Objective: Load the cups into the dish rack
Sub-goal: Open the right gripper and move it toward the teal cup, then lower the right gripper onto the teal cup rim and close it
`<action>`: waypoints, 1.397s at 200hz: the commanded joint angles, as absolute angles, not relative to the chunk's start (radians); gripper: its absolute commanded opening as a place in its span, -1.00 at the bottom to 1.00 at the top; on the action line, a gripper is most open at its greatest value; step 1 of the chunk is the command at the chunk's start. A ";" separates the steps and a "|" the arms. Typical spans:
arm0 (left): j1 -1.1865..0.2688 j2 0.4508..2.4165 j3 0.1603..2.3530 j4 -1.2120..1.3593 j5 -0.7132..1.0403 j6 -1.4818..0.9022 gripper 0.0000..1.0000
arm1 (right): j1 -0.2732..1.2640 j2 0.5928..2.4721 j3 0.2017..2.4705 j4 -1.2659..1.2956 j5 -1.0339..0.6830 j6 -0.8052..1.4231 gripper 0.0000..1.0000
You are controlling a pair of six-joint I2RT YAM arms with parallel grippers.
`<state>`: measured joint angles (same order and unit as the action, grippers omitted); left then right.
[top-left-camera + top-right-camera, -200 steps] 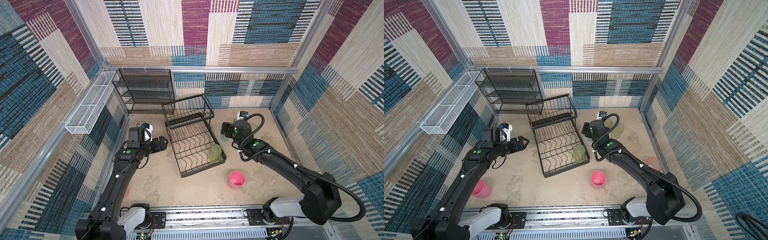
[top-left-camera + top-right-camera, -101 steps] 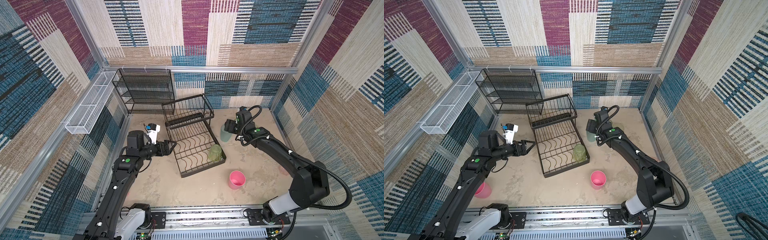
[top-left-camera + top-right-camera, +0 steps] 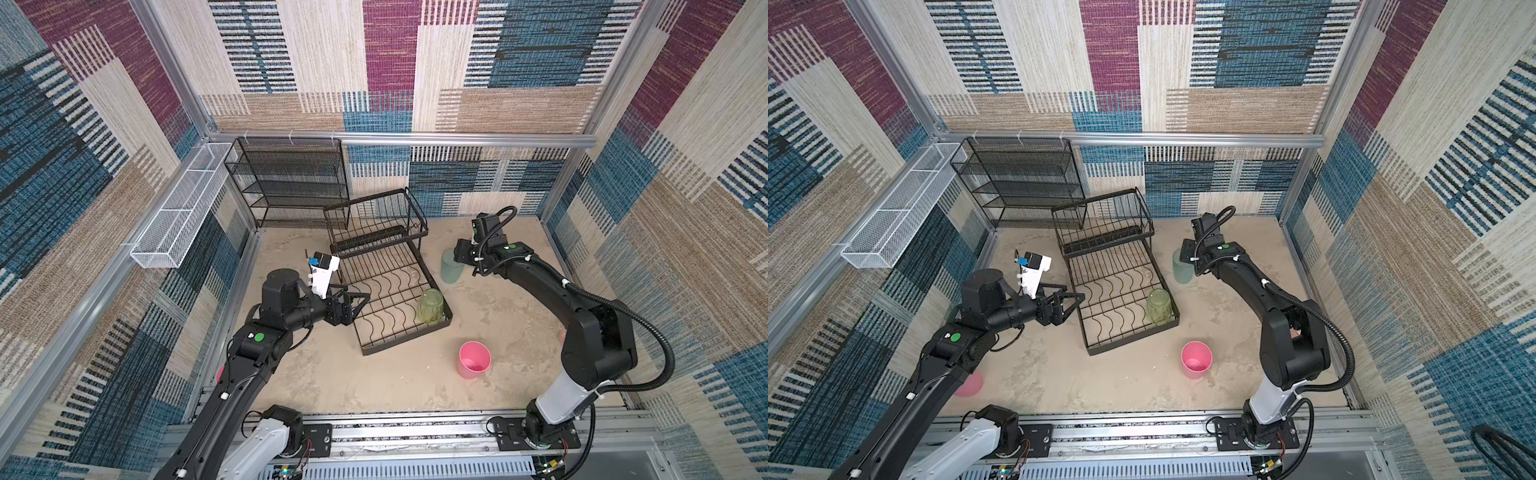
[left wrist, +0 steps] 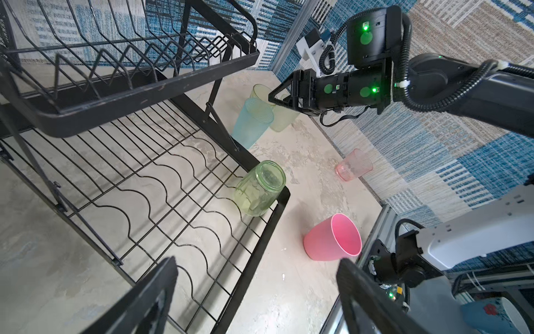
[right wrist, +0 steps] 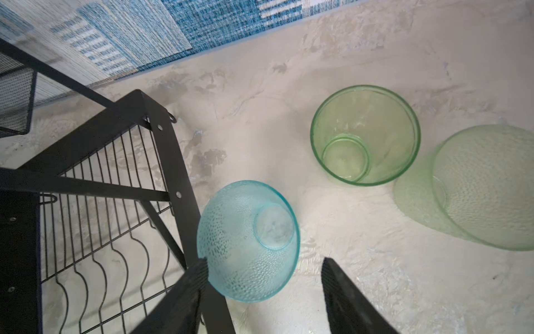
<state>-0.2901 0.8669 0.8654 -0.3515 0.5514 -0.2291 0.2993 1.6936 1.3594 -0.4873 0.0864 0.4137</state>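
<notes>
Right fingers (image 5: pixel 185 292) hover part open above the teal cup (image 5: pixel 248 240); it stands upright, mouth up, on the table (image 5: pixel 375 260) just beside the rack (image 5: pixel 167 162). Left fingers (image 4: pixel 153 292) spread wide at the rack's lower tier edge.

There are three yellow-green cups (image 4: pixel 260 188) (image 5: pixel 365 134) (image 5: pixel 488 185), one teal cup (image 5: pixel 248 240), two solid pink cups (image 3: pixel 1196 359) (image 3: pixel 969 384) and one translucent reddish-pink cup (image 4: pixel 354 164): seven in all. There is one dish rack (image 4: pixel 258 248), one black mesh shelf (image 3: pixel 291 174) and one white trough (image 3: pixel 178 216).

a cup (image 3: pixel 431 306) sits in the dish rack's (image 3: pixel 405 338) near right corner; a second cup (image 3: pixel 451 266) stands right of the rack.
</notes>
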 commanded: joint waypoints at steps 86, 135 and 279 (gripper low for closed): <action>-0.395 0.842 0.839 -0.305 0.442 -0.195 0.79 | 0.293 1.795 1.477 -0.549 0.060 0.460 0.12; -0.413 0.833 0.842 -0.304 0.437 -0.193 0.78 | 0.293 1.822 1.495 -0.551 0.058 0.472 0.02; -0.417 0.822 0.842 -0.304 0.454 -0.209 0.76 | 0.288 1.844 1.479 -0.589 0.131 0.473 -0.27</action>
